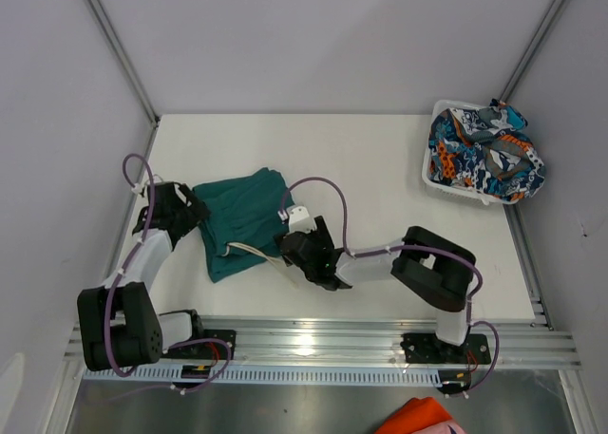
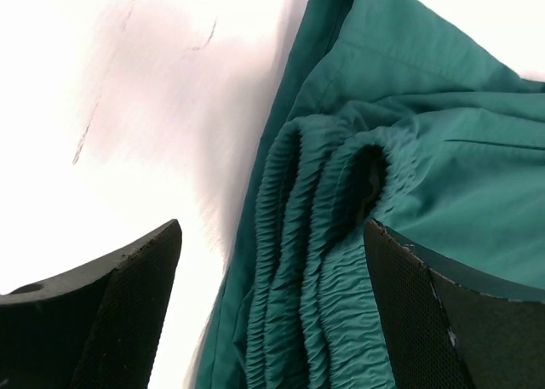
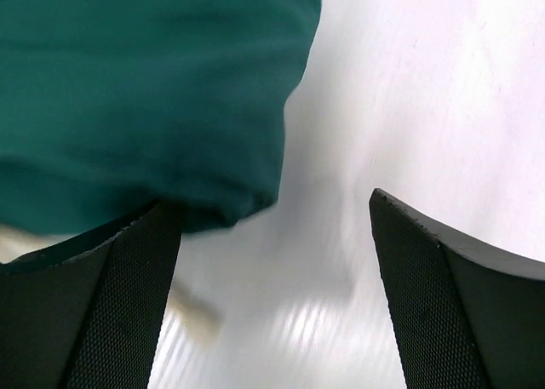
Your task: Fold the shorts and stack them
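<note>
My worry was the fold coming undone. The green shorts (image 1: 242, 220) lay bunched on the left of the table (image 1: 380, 168), and the gathered waistband (image 2: 315, 236) sat in several loose ridges. If my left gripper (image 2: 272, 227) pulled away carelessly, a pad could catch one ridge and drag the layers apart. If it closed there instead, I judged it might pinch only some of the layers and tug the pile crooked.

On the other side, the pale drawstring (image 1: 256, 254) trailed out at the near edge, close to my right gripper (image 3: 272, 202). A finger snagging it would haul the whole pair toward the near edge.

Both of my jaws stood wide and held nothing. The left one was at the far-left end of the shorts, with the waistband running between its fingers and the right-hand finger against the cloth. The right one was at the near-right corner, with the hem just at its left finger and bare table between the pads.

The printed shorts (image 1: 484, 154) were heaped in the basket (image 1: 429, 173) at the far right, well apart from both arms, not yet folded or stacked.
</note>
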You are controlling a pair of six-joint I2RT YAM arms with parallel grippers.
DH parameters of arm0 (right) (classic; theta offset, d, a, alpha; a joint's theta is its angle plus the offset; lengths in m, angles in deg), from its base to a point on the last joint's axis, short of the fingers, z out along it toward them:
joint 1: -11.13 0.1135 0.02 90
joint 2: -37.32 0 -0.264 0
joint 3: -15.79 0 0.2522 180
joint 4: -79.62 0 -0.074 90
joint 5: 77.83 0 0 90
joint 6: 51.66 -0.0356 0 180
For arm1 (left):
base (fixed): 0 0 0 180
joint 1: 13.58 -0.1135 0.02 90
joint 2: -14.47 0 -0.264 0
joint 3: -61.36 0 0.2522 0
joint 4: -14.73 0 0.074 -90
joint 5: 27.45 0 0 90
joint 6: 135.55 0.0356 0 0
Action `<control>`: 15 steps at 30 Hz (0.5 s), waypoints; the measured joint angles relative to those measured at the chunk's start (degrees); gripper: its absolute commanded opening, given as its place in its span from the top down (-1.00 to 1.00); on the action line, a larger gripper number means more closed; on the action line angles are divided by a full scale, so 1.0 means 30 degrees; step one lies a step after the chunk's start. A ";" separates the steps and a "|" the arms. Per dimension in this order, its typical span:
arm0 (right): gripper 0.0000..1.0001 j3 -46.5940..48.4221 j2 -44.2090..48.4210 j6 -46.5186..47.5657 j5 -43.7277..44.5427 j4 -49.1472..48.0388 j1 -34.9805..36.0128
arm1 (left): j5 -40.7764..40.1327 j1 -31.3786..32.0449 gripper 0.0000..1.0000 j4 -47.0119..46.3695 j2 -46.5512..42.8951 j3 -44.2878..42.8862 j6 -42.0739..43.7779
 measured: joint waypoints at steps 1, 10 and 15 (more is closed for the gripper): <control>-0.79 -0.0313 0.0459 -0.0015 -0.0182 0.0117 0.0117 | 0.0036 0.0000 -0.76 -0.0109 0.0124 -0.0080 -0.0007; -0.83 -0.1115 0.5632 -0.0867 -0.4663 0.0619 0.0087 | 0.1428 -0.0015 -0.70 -0.1406 0.1865 -0.0117 -0.0146; -0.75 -0.0911 0.6564 -0.3016 -1.0098 0.1035 -0.3687 | 0.1603 -0.0015 -0.60 -0.1654 0.2120 -0.0124 -0.0131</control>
